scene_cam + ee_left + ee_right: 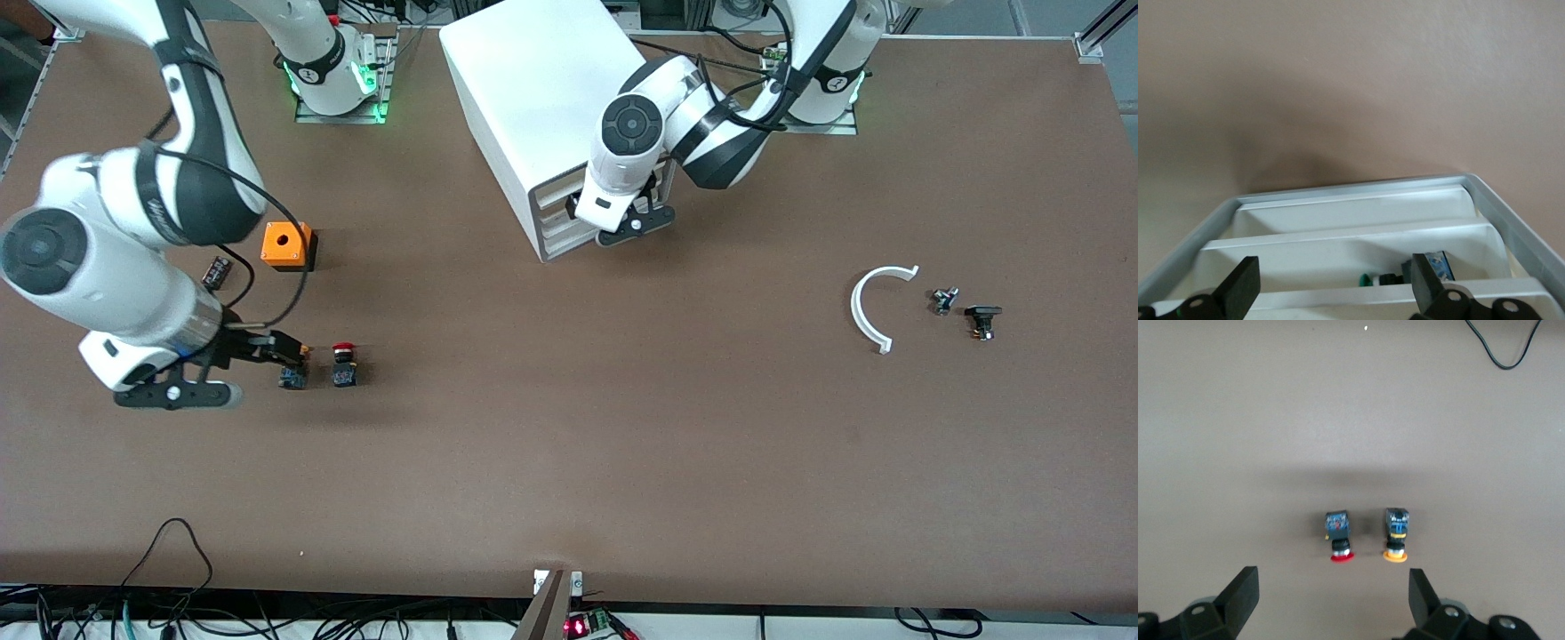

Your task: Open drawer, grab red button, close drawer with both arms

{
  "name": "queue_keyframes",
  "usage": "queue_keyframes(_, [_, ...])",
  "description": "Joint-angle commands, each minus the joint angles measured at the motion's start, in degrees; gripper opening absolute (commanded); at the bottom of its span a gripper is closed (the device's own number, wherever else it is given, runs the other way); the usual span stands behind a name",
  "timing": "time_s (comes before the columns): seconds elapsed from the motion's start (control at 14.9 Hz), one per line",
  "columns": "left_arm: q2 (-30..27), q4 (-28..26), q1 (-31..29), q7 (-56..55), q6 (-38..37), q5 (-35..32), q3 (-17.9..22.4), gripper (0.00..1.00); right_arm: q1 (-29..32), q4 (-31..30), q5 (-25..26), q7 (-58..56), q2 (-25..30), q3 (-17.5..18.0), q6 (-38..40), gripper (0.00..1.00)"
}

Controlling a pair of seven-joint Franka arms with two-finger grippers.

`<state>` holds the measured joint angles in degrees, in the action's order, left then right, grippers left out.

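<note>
- Hovering high over the surface [569,462] at the right arm's end: right gripper [1331,603], fingers [1241,593] spread wide and grasping nothing.
- Lying on the surface under that gripper's fingertips: button [344,364] with the red cap, on its side, and beside it, touching nothing, the yellow button [293,372].
- Seen from the right wrist, sitting side by side between the spread fingers, caps turned toward the gripper.
- Sitting farther from the camera than both buttons: orange block [287,245] and a small dark cylinder [216,271].
- Pressing in at the front of the cabinet [533,107]: left gripper [1331,290], fingers released and apart, grasping nothing.
- Showing in the left wrist view: three white drawers stacked; drawer [1358,257] in the middle closed, small parts lying inside.
- Lying toward the left arm's end: white arc [869,307] and two small dark parts [965,309] beside it.
</note>
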<state>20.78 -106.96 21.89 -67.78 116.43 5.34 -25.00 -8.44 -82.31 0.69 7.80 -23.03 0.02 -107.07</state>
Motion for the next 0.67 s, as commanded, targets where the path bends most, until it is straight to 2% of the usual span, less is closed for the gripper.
queue_keyframes(0.0, [-1.18,6.56,-4.38,2.47,-8.74,-0.07,-0.4,1.0,2.28,-0.92,-2.62,-3.75,4.82,-0.46,4.67,0.99])
queue_keyframes(0.2, [-1.27,12.45,-9.57,11.85,-16.47,-0.59,-0.23,1.0,2.29,-2.32,-2.54,-4.55,9.65,-1.42,8.63,0.99])
queue_keyframes(0.4, [-1.36,18.08,-13.36,22.66,-24.56,-6.81,-0.23,1.0,2.29,-7.76,-2.36,-4.99,15.36,-1.6,8.47,0.99])
queue_keyframes(0.47, [-1.36,23.23,-15.89,29.48,-29.03,-9.27,-0.31,1.0,2.29,-9.52,-2.1,-4.99,17.73,-1.86,7.85,0.99])
queue_keyframes(0.61, [-1.36,27.75,-19.94,40.65,-33.27,-9.38,-0.32,1.0,2.2,-9.63,-1.75,-4.9,19.77,-2.04,8.81,0.99])
